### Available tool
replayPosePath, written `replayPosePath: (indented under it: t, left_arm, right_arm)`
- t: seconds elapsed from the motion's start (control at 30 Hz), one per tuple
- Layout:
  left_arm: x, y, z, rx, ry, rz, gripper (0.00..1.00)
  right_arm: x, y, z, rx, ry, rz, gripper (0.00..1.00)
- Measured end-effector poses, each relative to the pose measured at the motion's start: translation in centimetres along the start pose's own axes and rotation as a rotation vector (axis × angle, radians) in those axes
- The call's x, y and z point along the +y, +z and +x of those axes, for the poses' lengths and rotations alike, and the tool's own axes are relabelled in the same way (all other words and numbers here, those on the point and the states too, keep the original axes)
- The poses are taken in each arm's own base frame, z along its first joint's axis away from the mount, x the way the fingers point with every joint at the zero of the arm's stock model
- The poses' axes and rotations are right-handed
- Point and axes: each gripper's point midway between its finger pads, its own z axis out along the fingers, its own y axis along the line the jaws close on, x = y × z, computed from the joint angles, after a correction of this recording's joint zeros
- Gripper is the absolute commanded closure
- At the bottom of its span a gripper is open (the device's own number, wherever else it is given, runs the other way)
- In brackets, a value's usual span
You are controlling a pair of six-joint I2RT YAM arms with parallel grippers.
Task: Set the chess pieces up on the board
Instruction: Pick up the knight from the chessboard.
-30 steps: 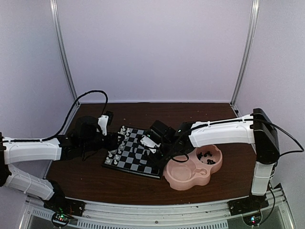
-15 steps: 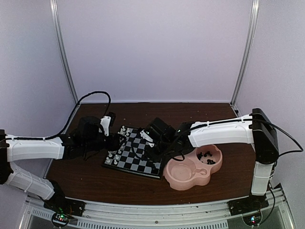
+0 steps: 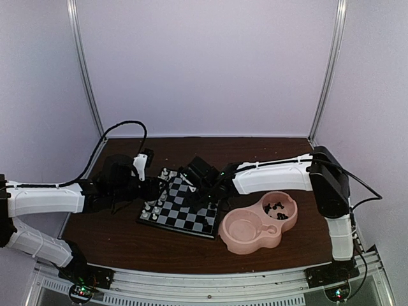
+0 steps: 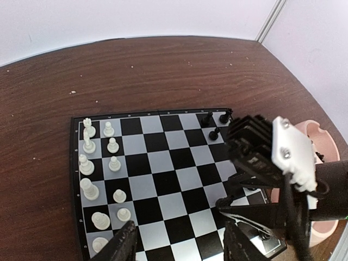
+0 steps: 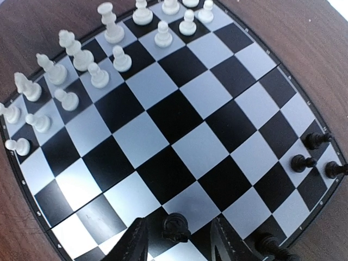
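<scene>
Over the board [image 5: 179, 125], the right claw [image 5: 178, 225] stands spread around a black piece [image 5: 174, 229]; the left claw [image 4: 180, 227] gapes too

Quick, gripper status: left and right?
Left gripper: open, nothing between its fingers.
Right gripper: fingers either side of a black chess piece; cannot tell whether it is gripped.

Light: bright, even, soft shadows.
Shine: pale glow on the board [image 5: 190, 147].
Edges: right wrist view bends the board's lines.
</scene>
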Motion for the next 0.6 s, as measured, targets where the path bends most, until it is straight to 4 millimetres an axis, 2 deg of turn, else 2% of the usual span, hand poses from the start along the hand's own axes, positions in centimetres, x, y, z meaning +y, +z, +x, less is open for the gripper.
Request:
replayPosePath:
  t: [0.13,0.2,0.33,0.6]
  left_arm:
    - [0.0,-0.1,-0.2,-0.007,0.000,-0.001,0.46]
    - [-0.1,-0.3,-0.4,-0.014,-0.001,0.001,0.46]
    - [-0.1,-0.4,-0.6,-0.019,-0.001,0.002,0.46]
    - [-0.1,-0.4,-0.6,-0.019,-0.001,0.003,0.46]
  right_arm:
    - [0.0,1.2,1.4,0.044,-0.007,0.007,0.58]
    - [0.1,1.4,1.3,0.049,-0.007,0.008,0.59]
    - [0.3,1.5,0.7,0.042,-0.007,0.004,0.68]
    - [0.3,1.8,1.0,0.054,-0.006,0.007,0.69]
